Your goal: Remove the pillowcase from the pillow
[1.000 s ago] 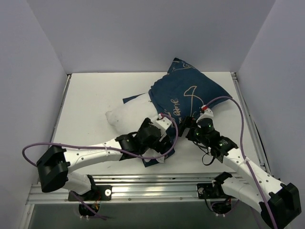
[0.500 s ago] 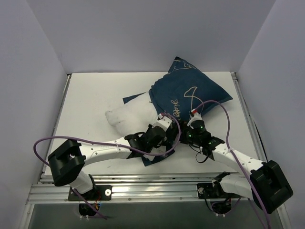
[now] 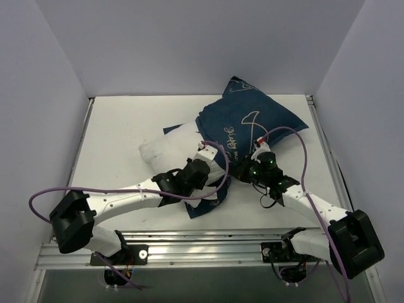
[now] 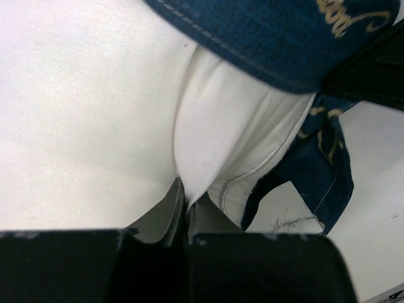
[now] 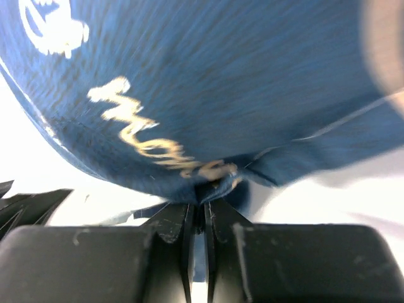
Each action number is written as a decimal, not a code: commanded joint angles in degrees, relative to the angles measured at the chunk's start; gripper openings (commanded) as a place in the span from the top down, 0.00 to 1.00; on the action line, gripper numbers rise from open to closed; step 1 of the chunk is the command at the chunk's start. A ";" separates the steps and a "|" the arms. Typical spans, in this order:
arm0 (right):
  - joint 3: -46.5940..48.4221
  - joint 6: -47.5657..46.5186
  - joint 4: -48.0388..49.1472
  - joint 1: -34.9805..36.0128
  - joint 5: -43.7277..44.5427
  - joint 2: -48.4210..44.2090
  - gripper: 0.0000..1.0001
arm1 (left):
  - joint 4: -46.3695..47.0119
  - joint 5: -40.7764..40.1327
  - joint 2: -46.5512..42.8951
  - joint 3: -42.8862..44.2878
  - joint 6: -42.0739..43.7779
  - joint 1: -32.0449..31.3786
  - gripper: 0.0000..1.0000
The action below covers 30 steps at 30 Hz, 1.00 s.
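The navy pillowcase (image 3: 255, 120) with pale line drawings covers the far right part of the white pillow (image 3: 165, 151), whose bare end sticks out to the left. My left gripper (image 3: 213, 164) is at the cover's open edge, shut on a fold of the pillow (image 4: 95, 95), with the white cloth pinched between its fingertips (image 4: 187, 199). The pillowcase (image 4: 271, 31) hangs just above that fold. My right gripper (image 3: 233, 169) sits close beside it, shut on the pillowcase's lower hem (image 5: 214, 177); the pillowcase (image 5: 221, 82) fills the right wrist view.
White walls close in the table (image 3: 120, 126) on the left, back and right. An aluminium rail (image 3: 189, 252) runs along the near edge by the arm bases. Purple cables (image 3: 297, 136) loop over both arms.
Both grippers have gone from open to shut. The left closed on the pillow's white cloth first. The right arm slid left to the cover's edge and closed on its hem.
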 commanded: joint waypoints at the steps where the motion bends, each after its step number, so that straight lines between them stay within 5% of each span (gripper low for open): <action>1: 5.95 -4.19 -7.02 -5.37 4.98 -2.73 1.00 | -9.99 -3.11 -6.43 0.98 -2.41 2.80 0.98; 7: 17.11 -3.59 -17.94 -20.13 13.94 -2.39 1.00 | -26.95 -4.26 -17.15 4.67 -7.42 8.42 0.98; 15: 26.79 -2.44 -21.72 -41.13 12.63 4.46 1.00 | -39.53 -3.20 -33.50 7.66 -9.01 14.23 0.98; 19: 29.96 -3.40 -22.70 -44.58 11.32 7.55 1.00 | -43.59 -0.49 -35.89 8.28 -10.15 14.50 0.98; 23: 28.56 -4.99 -22.70 -40.47 4.55 5.27 1.00 | -41.59 14.87 -34.75 6.71 -11.29 12.22 0.98; 24: 28.04 -5.25 -22.70 -38.89 2.98 3.78 1.00 | -40.10 17.77 -34.05 4.87 -11.73 11.08 0.86; 27: 26.36 -5.69 -26.11 -32.82 2.87 0.10 0.69 | -35.96 20.35 -31.77 4.32 -14.46 5.72 0.48; 28: 26.01 -5.78 -26.99 -31.77 3.57 -0.88 0.51 | -34.82 21.65 -31.06 4.76 -14.89 5.27 0.36; 30: 25.66 -5.87 -29.45 -29.48 5.50 -4.38 0.37 | -33.93 22.63 -29.40 6.42 -14.81 5.44 0.18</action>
